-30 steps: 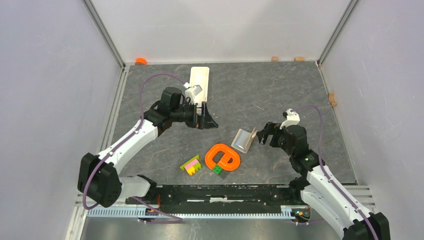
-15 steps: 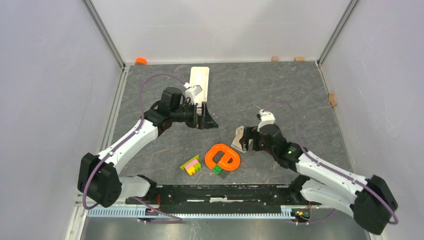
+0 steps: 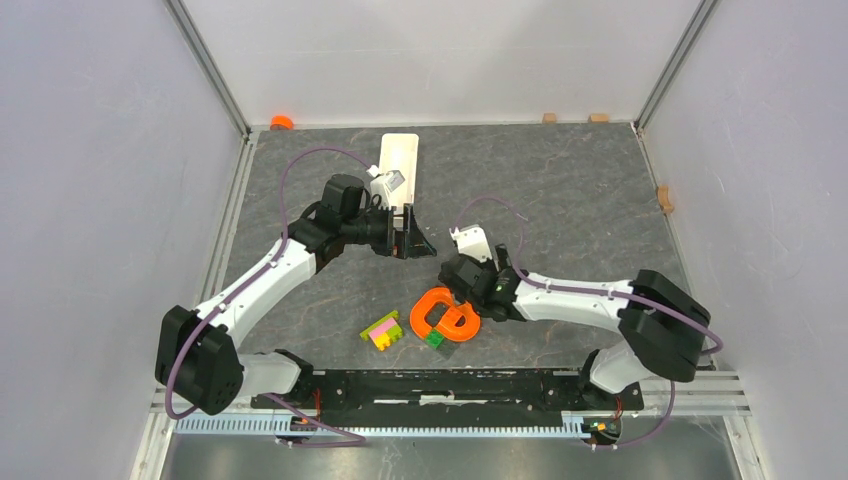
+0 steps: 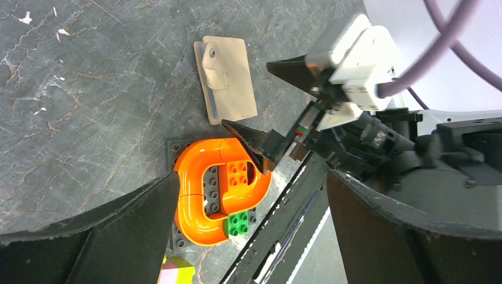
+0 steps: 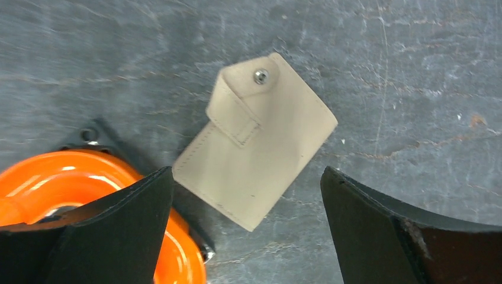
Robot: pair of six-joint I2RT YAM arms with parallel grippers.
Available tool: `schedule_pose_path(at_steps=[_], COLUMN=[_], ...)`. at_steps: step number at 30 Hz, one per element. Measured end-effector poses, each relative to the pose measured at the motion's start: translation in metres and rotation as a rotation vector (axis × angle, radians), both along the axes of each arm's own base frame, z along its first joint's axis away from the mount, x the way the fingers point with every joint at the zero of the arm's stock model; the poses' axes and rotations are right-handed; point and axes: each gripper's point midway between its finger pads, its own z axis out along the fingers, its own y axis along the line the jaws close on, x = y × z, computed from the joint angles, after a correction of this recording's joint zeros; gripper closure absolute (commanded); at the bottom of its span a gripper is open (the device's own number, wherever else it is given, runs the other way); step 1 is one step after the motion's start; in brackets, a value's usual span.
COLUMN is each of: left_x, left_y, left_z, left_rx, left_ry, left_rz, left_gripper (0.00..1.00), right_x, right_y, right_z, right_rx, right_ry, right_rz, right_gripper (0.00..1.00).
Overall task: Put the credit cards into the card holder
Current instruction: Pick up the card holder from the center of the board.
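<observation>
Card holder point(image 5: 254, 155) flat, right claw point(image 5: 245, 177) spread above

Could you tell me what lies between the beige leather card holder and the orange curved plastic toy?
Right wrist view: only the dark grey base plate under the toy and a sliver of grey table.

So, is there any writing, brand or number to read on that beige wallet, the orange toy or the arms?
No readable text anywhere.
The card holder is plain, bearing only a metal snap.
The orange toy shows studs, no legible marks.
The white camera housing carries no label I can make out.
</observation>
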Motion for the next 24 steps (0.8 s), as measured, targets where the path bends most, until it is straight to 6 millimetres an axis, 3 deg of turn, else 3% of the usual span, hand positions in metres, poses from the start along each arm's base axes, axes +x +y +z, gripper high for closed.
schedule_pose_path(at_steps=[4,7,17,21,24], left_x=[0.000,0.001,0.003,0.003,0.003], left_y=[0.000,0.000,0.002,0.002,0.004], left_z=[0.000,0.000,-0.002,-0.002,-0.004], left_rx=[0.001,0.003,0.011,0.015,0.025], left_ry=[0.000,-0.001,-0.005,-0.005,0.000], left_rz=[0.002,0.004,0.016,0.020,0.027], left_gripper=[0.00,0.00,0.00,0.00,0.00], right_x=[-0.001,0.001,0.004,0.008,0.010], right_y=[-0.013,-0.016,0.009,0.003,-0.004], right_z=[-0.014,-0.015,-0.023,-0.037,-0.043], right_rx=[-0.084,-0.103,0.010,0.005,0.011], right_ry=[0.014,0.003,0.026,0.051,0.051], right_rz=[-0.025,-0.037,0.004,-0.018,-0.040], right_gripper=[0.08,0.04,0.02,0.02,0.11])
